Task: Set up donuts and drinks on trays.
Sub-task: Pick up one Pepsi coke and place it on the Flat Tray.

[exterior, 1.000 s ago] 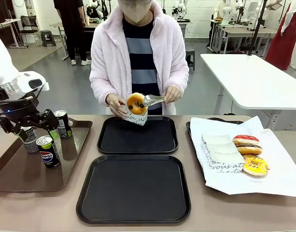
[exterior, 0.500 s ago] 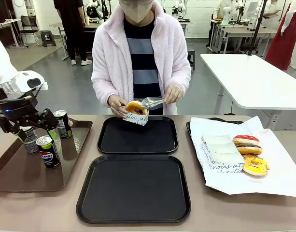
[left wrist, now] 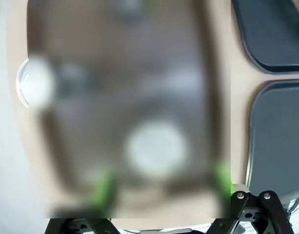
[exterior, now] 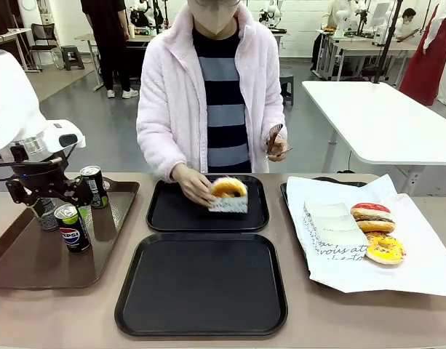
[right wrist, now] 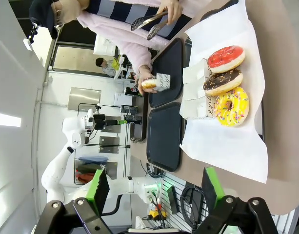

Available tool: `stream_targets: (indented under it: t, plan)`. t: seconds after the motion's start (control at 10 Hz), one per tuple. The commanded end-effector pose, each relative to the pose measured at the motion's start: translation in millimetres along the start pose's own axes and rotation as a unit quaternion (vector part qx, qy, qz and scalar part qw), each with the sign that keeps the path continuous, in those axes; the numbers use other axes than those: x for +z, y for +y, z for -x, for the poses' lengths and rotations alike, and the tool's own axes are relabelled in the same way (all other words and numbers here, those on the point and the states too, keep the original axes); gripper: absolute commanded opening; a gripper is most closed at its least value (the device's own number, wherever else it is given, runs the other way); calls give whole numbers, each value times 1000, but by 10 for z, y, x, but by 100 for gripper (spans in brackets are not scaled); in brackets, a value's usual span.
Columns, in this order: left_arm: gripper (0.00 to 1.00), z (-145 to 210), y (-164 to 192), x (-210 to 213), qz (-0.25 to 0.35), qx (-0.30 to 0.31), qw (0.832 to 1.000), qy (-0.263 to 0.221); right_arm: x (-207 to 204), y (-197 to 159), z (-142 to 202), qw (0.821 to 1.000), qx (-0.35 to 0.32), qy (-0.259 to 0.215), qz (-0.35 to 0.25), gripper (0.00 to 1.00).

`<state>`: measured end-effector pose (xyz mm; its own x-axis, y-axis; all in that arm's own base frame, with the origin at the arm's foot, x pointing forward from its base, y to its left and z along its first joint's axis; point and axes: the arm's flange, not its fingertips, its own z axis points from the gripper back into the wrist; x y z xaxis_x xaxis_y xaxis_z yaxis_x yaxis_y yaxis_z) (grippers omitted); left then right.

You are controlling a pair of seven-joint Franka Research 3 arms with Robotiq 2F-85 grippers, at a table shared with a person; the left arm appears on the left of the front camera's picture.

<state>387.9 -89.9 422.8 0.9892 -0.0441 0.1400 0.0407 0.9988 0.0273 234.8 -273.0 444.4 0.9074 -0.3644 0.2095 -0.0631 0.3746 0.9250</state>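
Front view: the left gripper [exterior: 49,198], jaws wide apart and holding nothing, hangs over three cans [exterior: 95,186] near the brown tray's [exterior: 26,273] far edge. A person's hand [exterior: 193,185] sets a sleeved donut [exterior: 228,195] down near the far tray's [exterior: 172,218] middle.

Left wrist view, blurred: green pads [left wrist: 104,187] stand apart, a pale can top [left wrist: 156,148] between them.

Right wrist view: the right gripper [right wrist: 156,187] is open, well apart from three donuts [right wrist: 222,81] on paper [right wrist: 227,146].

Risk: the cans stand close together, so an off-centre descent could topple the Pepsi [exterior: 72,227]. A can carried across could also meet the hand.
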Motion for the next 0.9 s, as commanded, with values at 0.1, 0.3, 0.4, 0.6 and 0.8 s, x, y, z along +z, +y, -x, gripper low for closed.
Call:
stream_targets:
  t: [0.1,0.3,0.4,0.6,0.8]
  plan:
    - [100,-233,40,-107,-10,33,999,3,9,-10,-3,1000,8,-2,-8,100]
    - [100,-300,60,-177,2,38,999,7,9,-10,-3,1000,8,-2,-8,100]
    - [100,-344,80,-247,2,44,999,8,9,-10,-3,1000,8,-2,-8,100]
    - [100,-378,101,-367,-3,48,999,24,9,-10,-3,1000,8,-2,-8,100]
    - [100,-347,85,-405,-1,48,998,32,9,-10,-3,1000,8,-2,-8,100]
